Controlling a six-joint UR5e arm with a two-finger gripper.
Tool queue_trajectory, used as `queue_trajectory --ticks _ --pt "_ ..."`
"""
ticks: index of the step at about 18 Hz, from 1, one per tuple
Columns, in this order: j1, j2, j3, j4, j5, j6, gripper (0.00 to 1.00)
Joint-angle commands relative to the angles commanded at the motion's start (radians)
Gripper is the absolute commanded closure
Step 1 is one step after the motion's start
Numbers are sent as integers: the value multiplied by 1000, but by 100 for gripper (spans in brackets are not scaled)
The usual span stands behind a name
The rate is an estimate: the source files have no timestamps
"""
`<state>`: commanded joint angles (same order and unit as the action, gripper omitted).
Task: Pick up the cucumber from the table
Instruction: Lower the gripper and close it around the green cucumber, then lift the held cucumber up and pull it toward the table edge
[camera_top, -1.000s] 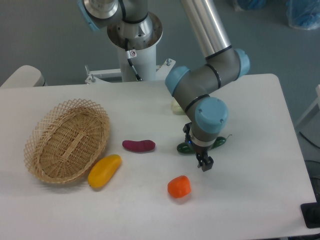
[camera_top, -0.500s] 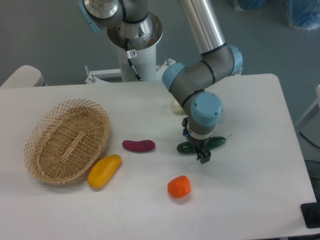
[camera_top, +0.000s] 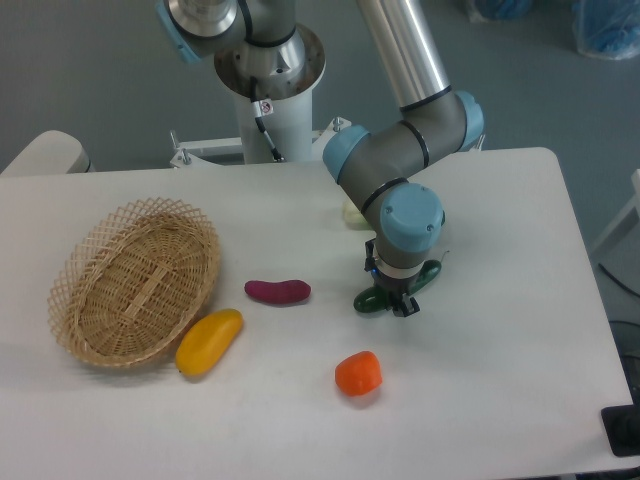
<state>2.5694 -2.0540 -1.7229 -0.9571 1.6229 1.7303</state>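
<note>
Cucumber (camera_top: 372, 301), small, glossy dark green, sits tilted under the arm's claw (camera_top: 402, 303), which straddles it above the white surface (camera_top: 500, 400); whether the claw grips it cannot be told.

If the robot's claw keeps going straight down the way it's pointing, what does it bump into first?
Most likely the cucumber. The gripper points down and sits right on top of it, seemingly already at its level. Under that is only the white table. One camera view leaves depth a bit uncertain.

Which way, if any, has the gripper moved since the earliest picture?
Yes. The gripper has moved up-frame, away from the orange vegetable, and now sits at the cucumber.
</note>
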Motion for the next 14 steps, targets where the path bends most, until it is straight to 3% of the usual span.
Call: queue_trajectory --ticks 6,14 --pt "-3 -14 181 -159 12 -8 81" --pt "-11 -136 432 -279 -76 -110 81"
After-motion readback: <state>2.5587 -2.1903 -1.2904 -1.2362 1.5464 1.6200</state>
